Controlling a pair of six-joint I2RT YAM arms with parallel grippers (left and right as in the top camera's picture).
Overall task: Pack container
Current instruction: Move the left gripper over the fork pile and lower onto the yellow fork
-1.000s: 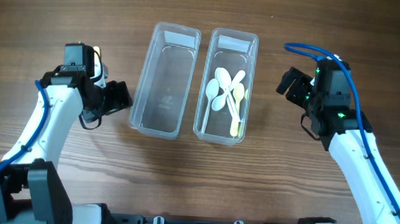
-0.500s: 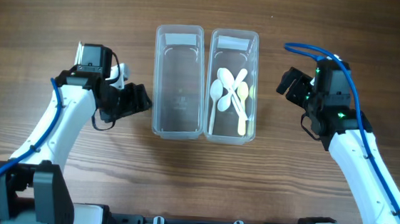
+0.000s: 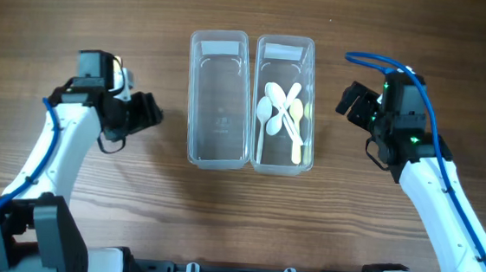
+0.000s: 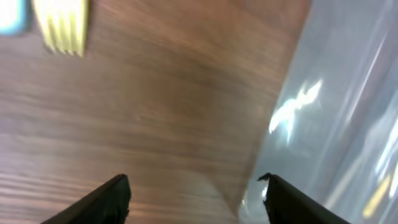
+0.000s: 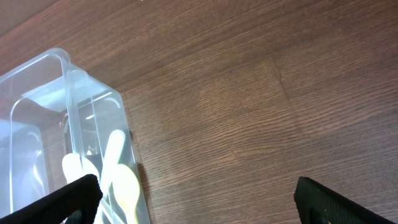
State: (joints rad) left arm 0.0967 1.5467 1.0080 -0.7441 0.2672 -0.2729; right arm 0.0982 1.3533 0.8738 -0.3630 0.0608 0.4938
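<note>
my left claw: partly open, empty, near empty container | right claw: spread, empty | spoons in second container, flush alongside for packing

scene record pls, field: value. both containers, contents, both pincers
left container: clear plastic, empty
right container: clear plastic, side by side with the left one, holds spoons
spoons: several, white and pale yellow plastic, loosely crossed in a pile
left pincer: open, empty, left of the left container, not touching it
right pincer: open, empty, right of the right container, not touching it
table: wood grain
</note>
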